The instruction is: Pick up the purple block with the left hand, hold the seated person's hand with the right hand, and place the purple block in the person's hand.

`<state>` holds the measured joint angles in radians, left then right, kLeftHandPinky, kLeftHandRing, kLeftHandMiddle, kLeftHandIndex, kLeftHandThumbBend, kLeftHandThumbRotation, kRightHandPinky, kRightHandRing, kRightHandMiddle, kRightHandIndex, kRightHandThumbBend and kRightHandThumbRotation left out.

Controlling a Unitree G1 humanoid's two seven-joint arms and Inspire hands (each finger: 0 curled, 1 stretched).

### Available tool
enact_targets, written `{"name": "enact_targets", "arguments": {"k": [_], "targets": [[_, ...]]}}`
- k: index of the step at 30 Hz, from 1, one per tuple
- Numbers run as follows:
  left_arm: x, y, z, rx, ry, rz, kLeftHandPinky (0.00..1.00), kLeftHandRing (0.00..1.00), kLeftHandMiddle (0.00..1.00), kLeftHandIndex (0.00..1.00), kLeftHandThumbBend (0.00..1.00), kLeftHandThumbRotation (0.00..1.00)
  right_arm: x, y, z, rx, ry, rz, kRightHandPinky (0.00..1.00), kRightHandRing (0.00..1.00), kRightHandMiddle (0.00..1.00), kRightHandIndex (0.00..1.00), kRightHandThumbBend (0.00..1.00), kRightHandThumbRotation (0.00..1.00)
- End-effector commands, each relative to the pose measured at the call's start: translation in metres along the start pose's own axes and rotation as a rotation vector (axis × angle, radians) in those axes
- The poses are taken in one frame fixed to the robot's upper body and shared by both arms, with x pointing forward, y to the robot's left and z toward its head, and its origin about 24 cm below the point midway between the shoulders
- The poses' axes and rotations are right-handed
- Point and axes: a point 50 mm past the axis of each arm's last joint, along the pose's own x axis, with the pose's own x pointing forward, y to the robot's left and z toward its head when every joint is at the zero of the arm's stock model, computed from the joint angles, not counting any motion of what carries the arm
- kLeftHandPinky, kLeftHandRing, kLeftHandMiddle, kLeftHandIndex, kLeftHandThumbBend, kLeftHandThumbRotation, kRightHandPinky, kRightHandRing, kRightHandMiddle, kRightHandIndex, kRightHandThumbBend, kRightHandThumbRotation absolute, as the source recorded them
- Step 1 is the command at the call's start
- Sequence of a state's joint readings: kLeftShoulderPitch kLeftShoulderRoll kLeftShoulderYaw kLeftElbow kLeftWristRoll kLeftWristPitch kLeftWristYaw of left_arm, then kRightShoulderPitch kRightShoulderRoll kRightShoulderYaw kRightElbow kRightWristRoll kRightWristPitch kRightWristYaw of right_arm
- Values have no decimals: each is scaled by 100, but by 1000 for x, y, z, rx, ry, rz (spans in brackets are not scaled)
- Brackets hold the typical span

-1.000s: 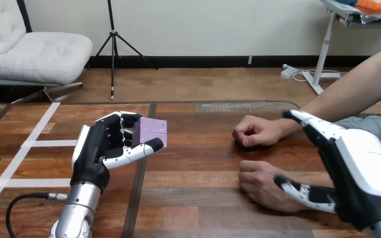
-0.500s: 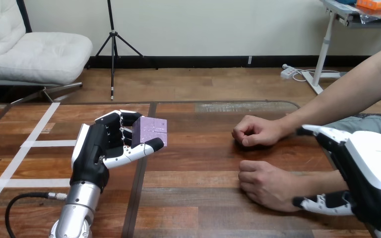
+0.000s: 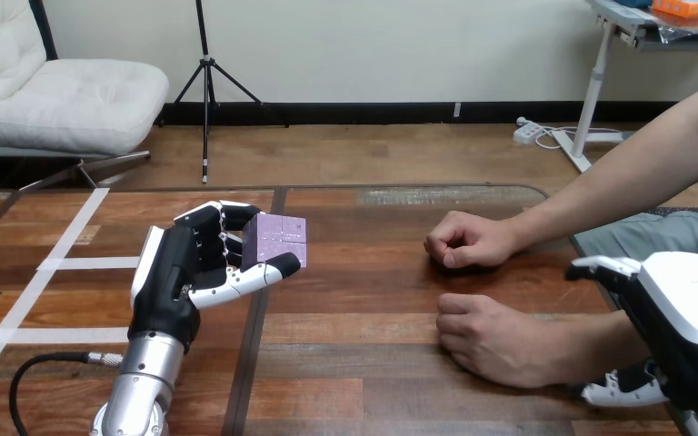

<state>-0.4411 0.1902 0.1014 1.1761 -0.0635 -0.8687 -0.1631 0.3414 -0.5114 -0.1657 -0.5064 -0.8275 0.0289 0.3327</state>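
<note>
The purple block [image 3: 275, 241] sits in my left hand [image 3: 182, 272], whose fingers and thumb are curled round it at the table's left middle. The person's two hands rest as loose fists on the table at the right: the farther hand [image 3: 462, 241] and the nearer hand [image 3: 491, 338]. My right hand [image 3: 682, 336] is at the lower right edge, around the person's nearer forearm, with fingers above it and the thumb [image 3: 623, 391] below. It is not closed on the arm.
White tape lines [image 3: 64, 263] cross the wooden table [image 3: 373, 372] at the left. A black cable [image 3: 27, 381] loops by my left forearm.
My right hand has drawn back to the right and down along the person's forearm, away from the nearer fist. The left hand and block have stayed still.
</note>
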Motion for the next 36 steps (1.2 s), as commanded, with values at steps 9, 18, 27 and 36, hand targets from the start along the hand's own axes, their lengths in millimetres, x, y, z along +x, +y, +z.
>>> {"name": "enact_targets", "arguments": {"k": [9,18,27,36], "targets": [[14,5,20,14,-108,3,34,40,46,49,86,13,17,-29,8,-143,-17,-30,83,82,81,79,89,0],[14,5,20,26,-107,2,34,40,46,49,86,14,26,-30,6,-192,0,6,82,81,80,78,91,0],[13,5,20,26,-113,1,34,40,46,49,86,14,36,-29,2,-236,20,59,81,81,80,78,91,0],[13,6,21,34,-115,-1,34,39,46,49,85,14,46,-24,-1,-260,31,84,80,80,80,77,92,0]]}}
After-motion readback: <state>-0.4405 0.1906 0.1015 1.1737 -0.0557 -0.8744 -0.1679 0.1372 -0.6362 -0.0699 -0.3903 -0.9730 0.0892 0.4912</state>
